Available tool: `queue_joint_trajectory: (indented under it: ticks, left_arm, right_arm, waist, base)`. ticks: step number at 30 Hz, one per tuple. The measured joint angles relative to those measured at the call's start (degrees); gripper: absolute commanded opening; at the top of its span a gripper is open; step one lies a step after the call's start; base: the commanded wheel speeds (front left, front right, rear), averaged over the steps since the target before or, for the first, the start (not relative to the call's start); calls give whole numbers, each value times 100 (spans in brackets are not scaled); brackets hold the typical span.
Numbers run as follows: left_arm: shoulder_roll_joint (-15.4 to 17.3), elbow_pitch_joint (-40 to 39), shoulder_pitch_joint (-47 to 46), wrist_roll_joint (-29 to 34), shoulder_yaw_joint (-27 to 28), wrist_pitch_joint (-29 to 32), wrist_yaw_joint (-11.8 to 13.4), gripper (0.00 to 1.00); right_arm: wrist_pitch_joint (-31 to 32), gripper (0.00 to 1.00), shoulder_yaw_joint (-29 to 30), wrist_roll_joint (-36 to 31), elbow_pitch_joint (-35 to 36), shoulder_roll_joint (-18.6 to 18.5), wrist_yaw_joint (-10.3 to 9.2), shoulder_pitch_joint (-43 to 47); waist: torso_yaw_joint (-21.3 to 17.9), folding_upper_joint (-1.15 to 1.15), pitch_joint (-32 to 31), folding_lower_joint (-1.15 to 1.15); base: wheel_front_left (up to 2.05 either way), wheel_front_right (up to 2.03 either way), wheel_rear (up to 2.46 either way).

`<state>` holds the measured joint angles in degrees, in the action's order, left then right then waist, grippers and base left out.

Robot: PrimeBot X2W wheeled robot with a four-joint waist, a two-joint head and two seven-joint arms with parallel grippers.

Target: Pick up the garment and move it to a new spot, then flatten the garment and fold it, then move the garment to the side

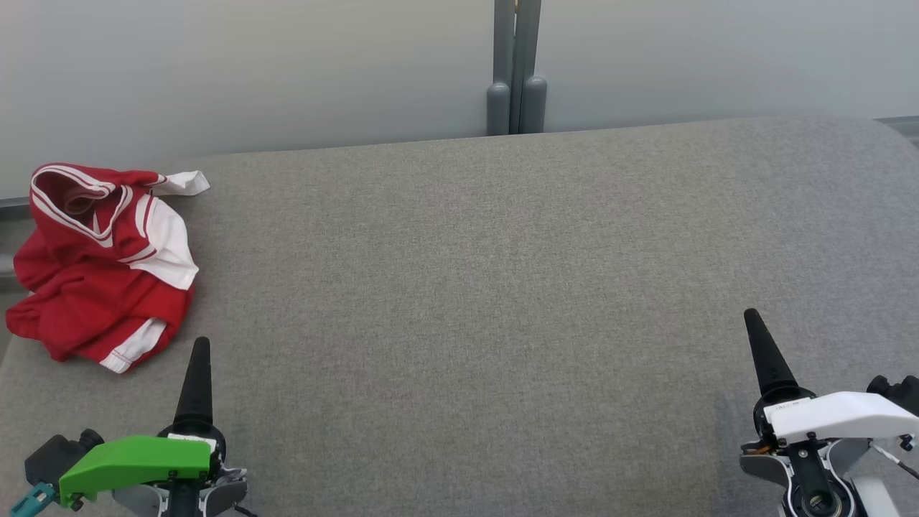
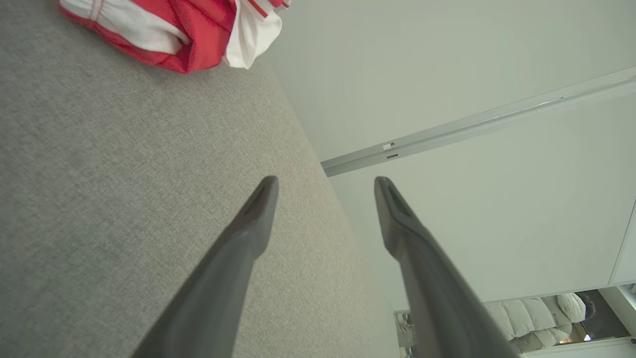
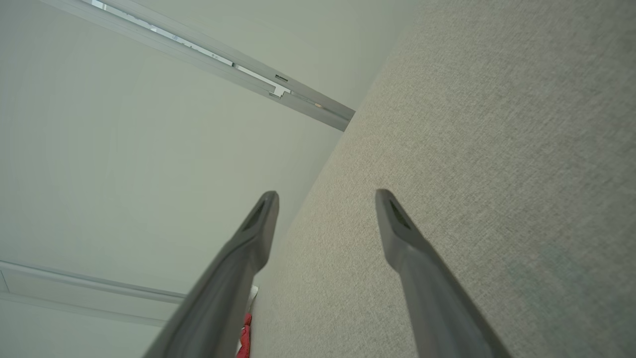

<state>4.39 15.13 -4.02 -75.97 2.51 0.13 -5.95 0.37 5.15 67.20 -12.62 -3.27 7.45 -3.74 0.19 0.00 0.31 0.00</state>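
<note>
One garment (image 1: 100, 266) found crumpled at table (image 1: 467, 287) left edge. Two grippers counted, left gripper (image 2: 325, 183) and right gripper (image 3: 326, 195): jaws spread wide, nothing held.

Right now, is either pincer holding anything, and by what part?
Nothing is held: left pincer and right pincer both stand open; the red-and-white garment lies crumpled on the grey surface, apart from both.

L gripper (image 1: 200, 353) green-capped, R gripper (image 1: 756, 332) white-capped, blk fingers (image 1: 195, 393)

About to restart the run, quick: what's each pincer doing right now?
Left pincer: open, holding nothing; the garment lies apart from it.
Right pincer: open, holding nothing.
</note>
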Motion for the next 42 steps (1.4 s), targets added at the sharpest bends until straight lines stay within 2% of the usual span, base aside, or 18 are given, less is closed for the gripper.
queue_joint_trajectory:
  ticks: [1, 8, 19, 42]
  left_arm:
    - [0, 0, 0, 0, 0, 0, 0, 100]
    - [53, -33, 67, 1162, -102, -179, 16, 100]
    - [73, -29, 103, 2204, -156, -385, -59, 100]
    - [196, -73, 169, 3663, -300, -779, -119, 100]
  right_arm:
    - [0, 100, 0, 0, 0, 0, 0, 0]
    - [-176, 100, -57, -1063, 100, -89, 0, 81]
    - [-403, 100, -159, -2049, 154, -203, 0, 110]
    - [-781, 100, -244, -3632, 233, -360, 1, 199]
  waist:
    - [0, 0, 0, 0]
    - [3, 0, 2, 0]
    - [23, 0, 0, 0]
    - [21, 0, -20, 0]
  base:
    - [0, 0, 0]
    - [0, 0, 0]
    - [0, 0, 0]
    - [0, 0, 0]
